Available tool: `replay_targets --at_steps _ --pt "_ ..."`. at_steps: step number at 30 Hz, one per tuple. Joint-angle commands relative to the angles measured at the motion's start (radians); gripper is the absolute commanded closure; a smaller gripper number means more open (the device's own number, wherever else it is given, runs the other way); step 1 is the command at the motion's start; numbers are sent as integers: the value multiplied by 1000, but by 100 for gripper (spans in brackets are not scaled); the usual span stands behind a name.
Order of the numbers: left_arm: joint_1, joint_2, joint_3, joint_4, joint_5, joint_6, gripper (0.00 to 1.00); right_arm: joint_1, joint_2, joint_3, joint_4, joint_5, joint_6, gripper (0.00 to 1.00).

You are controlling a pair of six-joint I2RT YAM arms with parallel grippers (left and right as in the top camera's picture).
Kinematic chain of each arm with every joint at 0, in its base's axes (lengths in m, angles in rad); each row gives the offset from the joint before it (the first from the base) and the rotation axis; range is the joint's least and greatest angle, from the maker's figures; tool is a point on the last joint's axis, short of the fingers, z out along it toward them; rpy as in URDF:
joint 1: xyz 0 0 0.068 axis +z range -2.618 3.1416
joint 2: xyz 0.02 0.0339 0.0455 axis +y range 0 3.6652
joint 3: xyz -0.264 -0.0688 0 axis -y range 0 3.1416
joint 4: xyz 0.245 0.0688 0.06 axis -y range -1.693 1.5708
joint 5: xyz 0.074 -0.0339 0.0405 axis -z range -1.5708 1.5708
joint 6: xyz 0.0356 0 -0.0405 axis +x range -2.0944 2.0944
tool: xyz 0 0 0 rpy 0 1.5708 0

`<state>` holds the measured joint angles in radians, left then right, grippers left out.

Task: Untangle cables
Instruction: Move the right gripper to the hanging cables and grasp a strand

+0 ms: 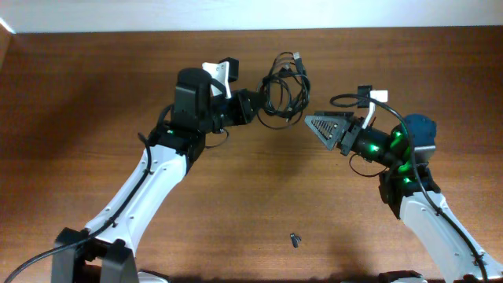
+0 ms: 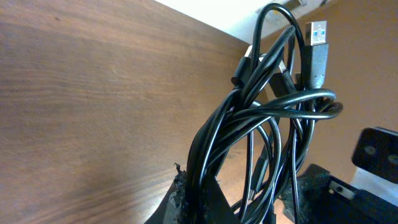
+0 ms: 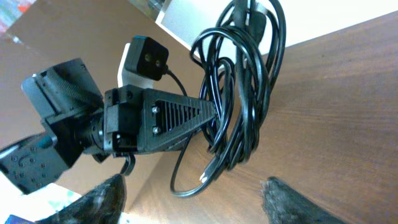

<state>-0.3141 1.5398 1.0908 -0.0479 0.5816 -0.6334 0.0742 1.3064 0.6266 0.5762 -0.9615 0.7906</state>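
Note:
A tangled bundle of thin black cables (image 1: 284, 88) hangs above the brown table at the back centre. My left gripper (image 1: 258, 107) is shut on the bundle's left side. In the left wrist view the cables (image 2: 267, 112) rise from between my pinched fingers (image 2: 186, 202), and a USB plug (image 2: 316, 46) sticks up at the top. My right gripper (image 1: 310, 123) is open just right of the bundle and apart from it. In the right wrist view the cables (image 3: 245, 93) dangle from the left gripper (image 3: 208, 115), ahead of my own spread fingertips (image 3: 102, 199), with one loose plug end (image 3: 205, 176) hanging low.
A tiny dark clip-like piece (image 1: 295, 240) lies on the table near the front centre. A blue piece is part of the right arm. The table's back edge meets a white wall (image 1: 236, 12) just beyond the bundle.

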Motion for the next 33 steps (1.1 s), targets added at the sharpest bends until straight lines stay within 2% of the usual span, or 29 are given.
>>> replay_targets --at_steps 1,3,8,12,18,20,22,23,24,26,30,33 --pt "-10 -20 8 6 48 -29 100 11 -1 13 -5 25 -1 34" --pt "-11 -20 8 -2 60 -29 100 11 -1 13 -12 47 -1 38" --pt "-22 -20 8 -44 61 14 100 11 2 13 -24 130 -35 40" --pt "-24 -20 8 -42 82 36 100 11 18 13 -31 166 -61 52" --pt "-40 -20 8 -34 92 36 100 12 26 13 -31 188 -61 55" --pt "-61 -20 8 -5 92 35 100 12 26 13 -31 188 -61 63" --pt "-64 -20 8 -4 92 35 100 12 26 13 -31 188 -61 67" --pt "-64 -20 8 -4 92 35 100 12 26 13 -31 188 -61 72" --pt "-64 -20 8 -5 92 35 100 12 26 13 -31 188 -61 82" --pt "-64 -20 8 -5 71 35 100 12 26 13 -31 188 -61 90" --pt "-63 -20 8 -5 8 15 100 12 26 13 -50 187 -61 90" --pt "-63 -20 8 -9 -80 -51 100 13 26 13 -65 177 -61 91"
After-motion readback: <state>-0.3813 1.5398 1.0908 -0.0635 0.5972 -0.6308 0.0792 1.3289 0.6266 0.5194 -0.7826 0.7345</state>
